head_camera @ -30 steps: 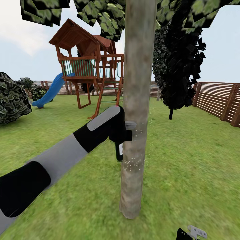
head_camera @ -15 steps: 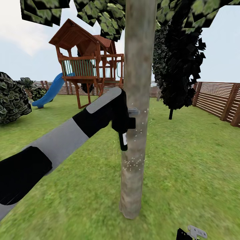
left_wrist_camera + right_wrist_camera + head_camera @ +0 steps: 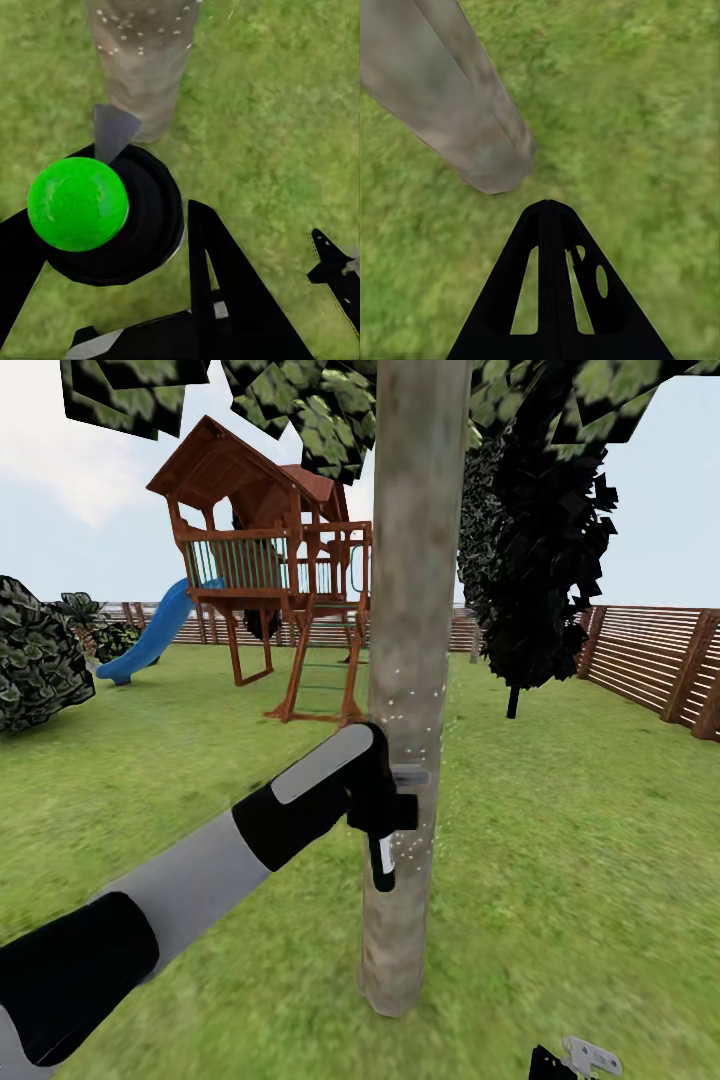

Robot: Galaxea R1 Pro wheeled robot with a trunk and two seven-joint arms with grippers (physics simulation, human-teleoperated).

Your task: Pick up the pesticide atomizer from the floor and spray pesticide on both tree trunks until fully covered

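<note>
While the left fingers [image 3: 392, 822] clasp the atomizer [image 3: 383, 860] against the trunk [image 3: 410, 690], droplets speckle only its middle; the right fingers [image 3: 551, 225] are pressed together.

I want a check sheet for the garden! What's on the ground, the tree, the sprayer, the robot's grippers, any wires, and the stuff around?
Surface: grass lawn.
Job's things: trunk upright, with white specks around the nozzle's height; atomizer held close against it, its green ball top in the left wrist view.
Clutter: nothing seen.
Grippers: left gripper shut on the atomizer; right gripper shut, empty, well above the grass to the right of the trunk.
Cables: nothing seen.
Surroundings: wooden playhouse with blue slide, slat fence, dark tree, bush.
</note>
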